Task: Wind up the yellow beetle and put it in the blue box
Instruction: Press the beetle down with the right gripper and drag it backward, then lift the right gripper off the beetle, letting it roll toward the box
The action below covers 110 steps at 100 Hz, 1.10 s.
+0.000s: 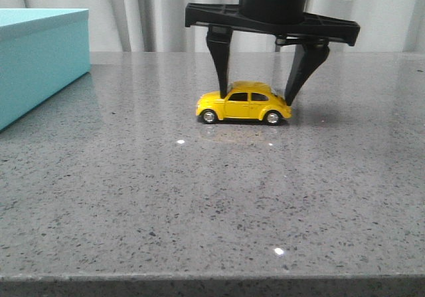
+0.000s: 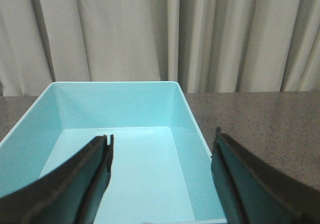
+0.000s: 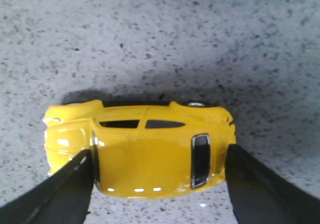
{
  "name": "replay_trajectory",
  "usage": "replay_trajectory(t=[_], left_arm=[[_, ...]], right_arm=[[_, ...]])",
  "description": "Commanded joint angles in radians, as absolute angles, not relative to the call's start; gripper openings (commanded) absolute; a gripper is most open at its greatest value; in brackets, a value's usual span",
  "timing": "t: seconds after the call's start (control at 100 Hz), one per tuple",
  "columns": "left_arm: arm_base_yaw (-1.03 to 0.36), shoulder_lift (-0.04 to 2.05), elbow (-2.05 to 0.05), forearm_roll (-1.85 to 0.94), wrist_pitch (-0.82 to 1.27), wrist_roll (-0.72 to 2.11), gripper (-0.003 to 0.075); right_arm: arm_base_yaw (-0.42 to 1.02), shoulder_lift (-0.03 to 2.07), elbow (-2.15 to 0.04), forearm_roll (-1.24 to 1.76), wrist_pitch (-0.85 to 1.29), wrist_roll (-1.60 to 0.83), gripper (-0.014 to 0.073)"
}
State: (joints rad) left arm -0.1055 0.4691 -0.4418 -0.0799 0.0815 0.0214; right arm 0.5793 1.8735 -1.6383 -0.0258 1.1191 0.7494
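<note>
Yellow beetle (image 1: 244, 102) on all four wheels on the grey speckled table (image 1: 212, 204), right gripper (image 1: 257, 90) lowered over it — fingers spread apart, one at each end of the car, left gripper (image 2: 160, 176) spread wide above the blue box (image 2: 125, 119) — box at the table's left edge.

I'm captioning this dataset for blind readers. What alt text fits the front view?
A black two-fingered right gripper reaches down, its open fingers straddling a small glossy yellow toy Beetle car that stands on a speckled grey stone table. A large turquoise-blue box sits at the far left, before pale curtains.
</note>
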Motion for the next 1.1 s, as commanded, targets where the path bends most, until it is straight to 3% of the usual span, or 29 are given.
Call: replay_trajectory(t=[0.0, 1.09], left_arm=[[-0.114, 0.480, -0.477, -0.078, -0.010, 0.013, 0.0421], [-0.114, 0.480, -0.477, -0.076, -0.014, 0.013, 0.0421]], right_arm=[[0.559, 1.829, -1.662, -0.100, 1.153, 0.737, 0.0539], [0.489, 1.829, -1.659, -0.201, 1.290, 0.712, 0.0539]])
